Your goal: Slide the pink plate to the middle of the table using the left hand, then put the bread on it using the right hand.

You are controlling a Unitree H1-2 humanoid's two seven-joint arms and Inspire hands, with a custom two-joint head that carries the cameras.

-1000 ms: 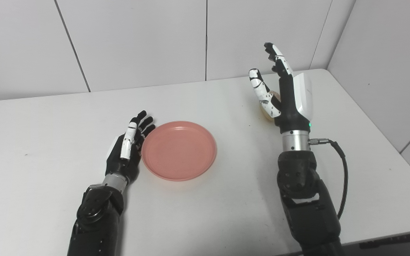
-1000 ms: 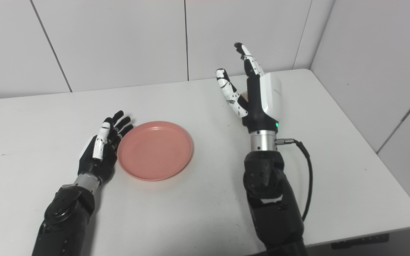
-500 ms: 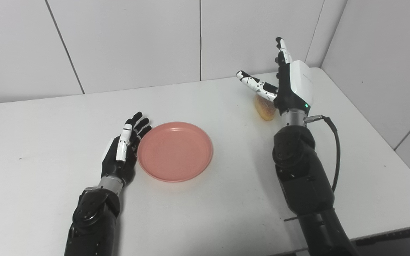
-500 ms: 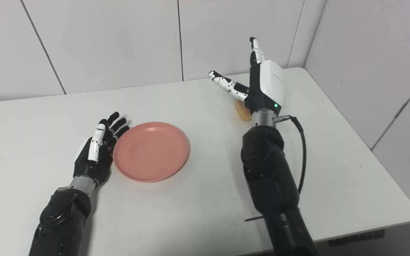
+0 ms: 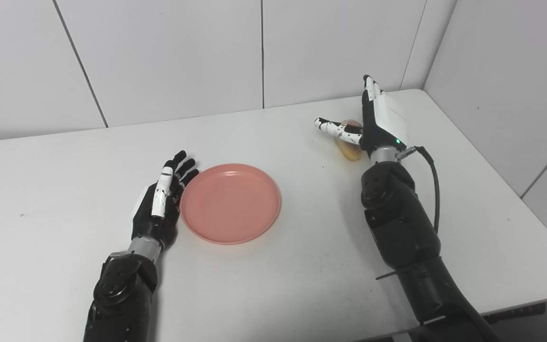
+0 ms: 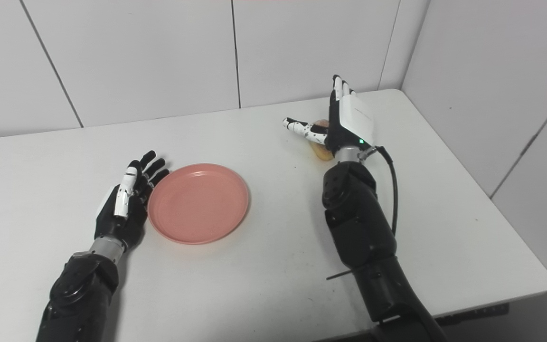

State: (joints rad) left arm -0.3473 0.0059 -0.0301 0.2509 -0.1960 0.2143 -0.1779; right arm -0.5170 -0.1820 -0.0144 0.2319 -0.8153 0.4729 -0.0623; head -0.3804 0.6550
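The pink plate (image 5: pixel 231 202) lies flat near the middle of the white table (image 5: pixel 273 275). My left hand (image 5: pixel 162 204) is open, on edge just left of the plate's rim, fingers straight. The bread (image 5: pixel 349 148), a small tan roll, lies on the table at the back right, mostly hidden by my right hand (image 5: pixel 373 121). My right hand is open, low over the bread, thumb spread to the left, fingers straight and pointing to the wall. It also shows in the right eye view (image 6: pixel 344 118).
White wall panels stand behind the table and along its right side. The table's right corner (image 6: pixel 546 280) and front edge are near my right arm. A black cable (image 5: pixel 435 180) loops from the right wrist.
My right hand has reached forward and come down over the bread, thumb now level. The left hand and plate have kept their places; the camera has shifted a little.
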